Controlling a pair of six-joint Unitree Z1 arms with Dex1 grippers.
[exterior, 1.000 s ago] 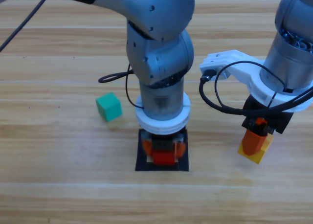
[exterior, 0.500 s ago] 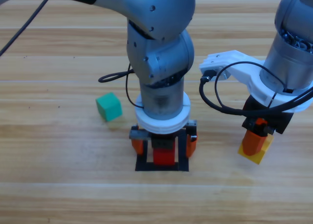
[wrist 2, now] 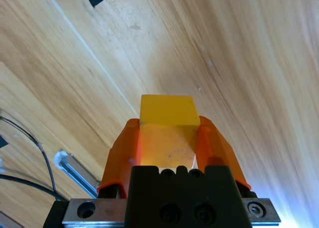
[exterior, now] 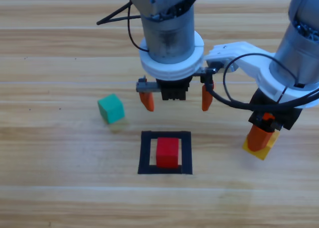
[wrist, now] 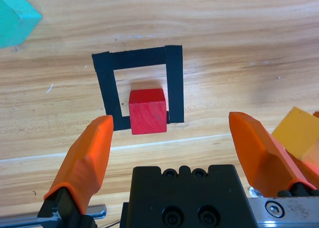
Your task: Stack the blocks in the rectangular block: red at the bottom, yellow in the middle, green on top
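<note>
Right wrist view shows right gripper (wrist 2: 168, 138) clamping yellow cube (wrist 2: 168, 122).

Lab: taped square (exterior: 165, 153), robot arms

Left hand (exterior: 176, 99) hangs mid-desk, wrist vertical, jaws spread wide with nothing between. Right hand (exterior: 260, 138) near the desk's right edge, jaws clamped.

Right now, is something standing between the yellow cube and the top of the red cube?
No. The left gripper, jaws open, hangs just behind the red cube, off the path. The right gripper holds the yellow cube; the table between looks bare.
</note>
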